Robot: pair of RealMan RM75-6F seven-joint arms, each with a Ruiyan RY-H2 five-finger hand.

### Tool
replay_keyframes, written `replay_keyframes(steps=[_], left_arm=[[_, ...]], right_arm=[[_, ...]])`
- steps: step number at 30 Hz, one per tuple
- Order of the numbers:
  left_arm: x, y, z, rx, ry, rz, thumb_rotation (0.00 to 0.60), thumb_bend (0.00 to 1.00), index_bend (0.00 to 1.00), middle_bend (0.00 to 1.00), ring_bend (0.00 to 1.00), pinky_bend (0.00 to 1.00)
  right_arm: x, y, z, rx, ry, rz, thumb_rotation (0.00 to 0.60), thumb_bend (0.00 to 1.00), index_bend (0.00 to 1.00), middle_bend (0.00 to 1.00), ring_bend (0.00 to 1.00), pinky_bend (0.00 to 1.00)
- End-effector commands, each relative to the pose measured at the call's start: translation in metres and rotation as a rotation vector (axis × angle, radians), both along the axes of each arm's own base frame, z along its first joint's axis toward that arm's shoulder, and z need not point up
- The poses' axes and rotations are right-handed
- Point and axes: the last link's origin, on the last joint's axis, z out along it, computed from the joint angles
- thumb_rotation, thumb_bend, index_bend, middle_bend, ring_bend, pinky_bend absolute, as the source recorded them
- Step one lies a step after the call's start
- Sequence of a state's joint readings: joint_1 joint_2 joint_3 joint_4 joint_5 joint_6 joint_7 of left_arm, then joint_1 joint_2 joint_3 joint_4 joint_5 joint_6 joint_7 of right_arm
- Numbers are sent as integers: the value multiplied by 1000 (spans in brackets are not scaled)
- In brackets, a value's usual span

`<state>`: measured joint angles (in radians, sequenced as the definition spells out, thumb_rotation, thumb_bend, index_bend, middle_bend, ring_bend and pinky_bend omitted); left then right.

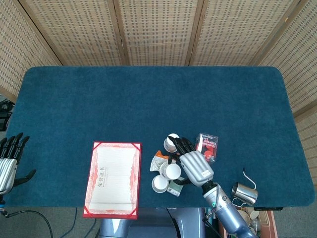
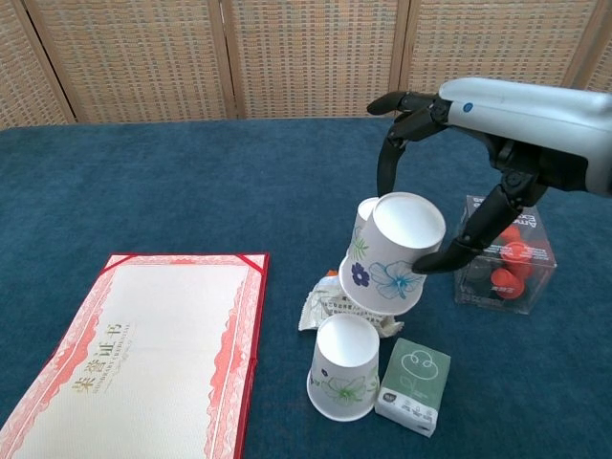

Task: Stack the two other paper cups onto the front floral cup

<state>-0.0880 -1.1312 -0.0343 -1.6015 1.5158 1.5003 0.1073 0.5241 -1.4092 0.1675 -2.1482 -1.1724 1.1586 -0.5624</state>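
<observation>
Nearest, at lower centre of the chest view: front floral cup (image 2: 343, 381), upside down on the blue surface (image 2: 143, 182), green-patterned, nothing stacked on it yet. Just right of it, touching or nearly so, a small green tissue pack (image 2: 412, 386). At lower left, a red-bordered certificate folder (image 2: 124, 359) lying flat.

Just above the front cup, lifted clear of the surface: carried cup (image 2: 392, 254), blue flowers, tilted with its base toward the camera, pinched by the right hand (image 2: 459, 153) between thumb below and fingers (image 2: 390, 158) arched over the top; other fingers spread, grip loose-looking. Beneath it, a crumpled white snack wrapper (image 2: 335, 304) with an orange edge.

Behind the carried cup and partly hidden by it: third cup (image 2: 363, 232), inverted, standing on the surface. To the right, a clear box of red sweets (image 2: 505, 263).

Judged step: bringing the first of the two cups over to the front floral cup. Next move likely calls for shifting toward the camera, levelling the cup mouth-down, centring over the front cup's base, then lowering and letting go.

Far left edge of the head view: left hand (image 1: 8, 161), holding nothing, fingers apart, over the left edge of the surface. Farthest back, woven screen panels (image 2: 306, 57).
</observation>
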Motion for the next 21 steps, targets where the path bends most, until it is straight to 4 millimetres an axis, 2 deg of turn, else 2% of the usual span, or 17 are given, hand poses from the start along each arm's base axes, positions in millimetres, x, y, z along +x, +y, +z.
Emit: replay_keyframes(steps=[1, 12, 21], left_arm=[[0, 0, 0, 1, -1, -1, 600, 226, 0, 0, 0, 0], [0, -1, 2, 4, -8, 0, 600, 226, 0, 0, 0, 0], [-1, 0, 2, 2, -9, 3, 600, 225, 0, 0, 0, 0]], right_arm=[[3, 2, 0, 5, -17, -6, 600, 96, 514, 41, 0, 0], [9, 16, -13, 52, -24, -2, 600, 96, 518, 43, 0, 0], [9, 15, -22, 59, -16, -9, 600, 96, 518, 42, 0, 0]])
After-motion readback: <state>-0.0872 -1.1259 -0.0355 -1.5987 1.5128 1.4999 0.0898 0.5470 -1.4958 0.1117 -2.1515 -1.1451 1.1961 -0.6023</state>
